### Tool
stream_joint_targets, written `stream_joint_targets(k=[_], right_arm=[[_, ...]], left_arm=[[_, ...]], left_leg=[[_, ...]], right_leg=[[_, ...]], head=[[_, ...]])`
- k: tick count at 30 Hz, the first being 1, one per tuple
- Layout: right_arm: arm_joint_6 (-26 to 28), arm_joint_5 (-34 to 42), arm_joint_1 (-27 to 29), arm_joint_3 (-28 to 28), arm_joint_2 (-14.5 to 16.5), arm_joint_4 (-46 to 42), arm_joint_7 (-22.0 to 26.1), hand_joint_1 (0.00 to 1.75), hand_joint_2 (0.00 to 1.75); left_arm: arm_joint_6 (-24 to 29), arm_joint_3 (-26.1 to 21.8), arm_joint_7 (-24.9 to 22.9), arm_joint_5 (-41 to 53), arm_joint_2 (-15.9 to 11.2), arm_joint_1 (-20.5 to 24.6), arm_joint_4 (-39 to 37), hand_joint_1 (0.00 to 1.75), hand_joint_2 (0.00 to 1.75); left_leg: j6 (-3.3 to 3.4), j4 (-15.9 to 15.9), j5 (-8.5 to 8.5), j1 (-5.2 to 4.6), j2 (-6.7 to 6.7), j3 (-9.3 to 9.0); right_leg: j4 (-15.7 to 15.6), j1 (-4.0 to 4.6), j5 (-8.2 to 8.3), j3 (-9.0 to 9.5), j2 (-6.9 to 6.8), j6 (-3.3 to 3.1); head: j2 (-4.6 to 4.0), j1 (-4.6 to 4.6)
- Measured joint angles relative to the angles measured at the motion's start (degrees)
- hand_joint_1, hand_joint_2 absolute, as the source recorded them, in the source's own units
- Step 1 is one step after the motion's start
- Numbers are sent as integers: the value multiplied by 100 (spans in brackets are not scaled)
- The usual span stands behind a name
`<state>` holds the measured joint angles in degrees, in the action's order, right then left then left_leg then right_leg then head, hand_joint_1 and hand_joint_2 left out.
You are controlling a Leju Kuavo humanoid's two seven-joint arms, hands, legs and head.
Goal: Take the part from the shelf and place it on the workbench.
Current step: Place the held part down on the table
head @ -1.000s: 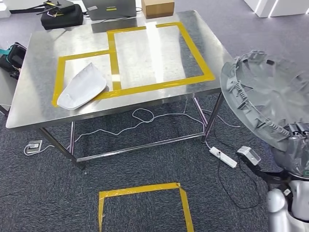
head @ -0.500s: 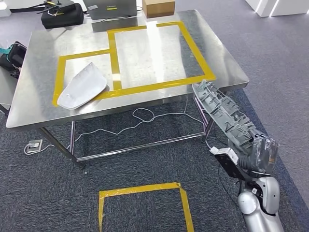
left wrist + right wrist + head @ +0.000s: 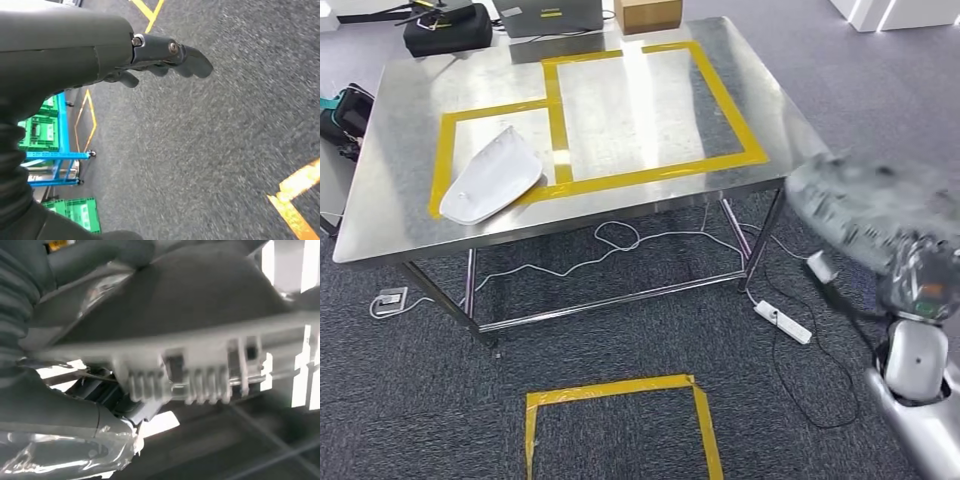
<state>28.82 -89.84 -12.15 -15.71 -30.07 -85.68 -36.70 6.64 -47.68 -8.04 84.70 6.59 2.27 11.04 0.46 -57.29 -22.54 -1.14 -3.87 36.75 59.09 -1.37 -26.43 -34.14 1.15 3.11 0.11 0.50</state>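
My right hand (image 3: 920, 285) holds a large grey ribbed plastic part (image 3: 875, 205) in the air, right of the steel workbench (image 3: 403, 150) and past its right corner; the part is blurred. Up close, the right wrist view has the part (image 3: 196, 340) lying across my right hand (image 3: 56, 440), its clips and ribs showing. My left hand (image 3: 166, 55) hangs over the grey carpet with its fingers loosely curled and nothing in them. The bench top carries yellow tape rectangles (image 3: 652, 110).
A white curved shell (image 3: 492, 178) lies in the bench's left taped box. A cardboard box (image 3: 646, 14), a laptop (image 3: 550, 14) and a black bag (image 3: 447, 30) sit at the far edge. Cables and a power strip (image 3: 782, 322) lie on the floor under the bench. A yellow tape square (image 3: 618, 425) marks the carpet.
The right arm has swung the part around: held flat and high a second ago, tilted low near the bench's corner half a second ago, now raised again at the right and blurred.
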Motion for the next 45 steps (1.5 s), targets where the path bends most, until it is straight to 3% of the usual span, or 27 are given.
stream_joint_targets(k=[1, 4, 7, 10, 23, 28, 35, 45], right_arm=[[-172, -11, -332, -536, -342, 15, -314, 175, 175], [-314, -25, -887, -1992, -1097, 75, -341, 175, 175], [-312, -12, -1009, -2787, -1409, 138, -284, 175, 175], [-317, -8, -1053, -3228, -1558, 187, -265, 175, 175], [-261, 1, -1221, -3861, -1697, 435, -325, 175, 175], [-498, 2, -1867, -4180, -1886, 250, -324, 175, 175], [-1036, -3, -2939, -4608, -2282, -652, -325, 175, 175], [-1043, 0, -3309, -4962, -2408, -1178, -325, 175, 175]], left_arm=[[1, -5, -1, 0, -3, 8, 0, 0, 175], [5, -13, -1, -1, -17, 3, 0, 0, 175], [17, -14, -1, -1, -14, 23, -1, 0, 175], [33, -13, -1, 2, 1, 15, -2, 0, 175], [151, -12, -2, 11, 4, 4, -2, 0, 175], [234, -12, -34, 20, 11, 8, -1, 0, 175], [286, -12, -43, 22, 12, 3, -1, 0, 175], [311, -12, -42, 32, 14, 3, -1, 0, 175]], left_leg=[[1, 0, 4, 4, 7, -7], [6, -1, -5, 21, 19, -42], [13, -1, -3, 25, 7, -39], [11, -1, 10, 29, -27, -15], [9, -1, 7, 20, -14, -10], [11, -1, 12, 18, -4, -9], [15, -1, 15, 18, -4, -10], [15, -1, 14, 17, -5, -9]], right_leg=[[-8, -1, 5, -7, 9, 0], [-28, 14, 5, 35, 23, 0], [-30, 21, 4, 47, -2, -1], [-30, 25, 2, 37, -45, -2], [-31, 18, 6, 30, -21, 2], [-31, 14, 15, 23, -10, 10], [-31, 14, 17, 23, -10, 8], [-32, 14, 17, 23, -11, 9]], head=[[0, -3], [0, 12], [0, 12], [0, 11], [0, 11], [0, 11], [0, 10], [0, 11]])
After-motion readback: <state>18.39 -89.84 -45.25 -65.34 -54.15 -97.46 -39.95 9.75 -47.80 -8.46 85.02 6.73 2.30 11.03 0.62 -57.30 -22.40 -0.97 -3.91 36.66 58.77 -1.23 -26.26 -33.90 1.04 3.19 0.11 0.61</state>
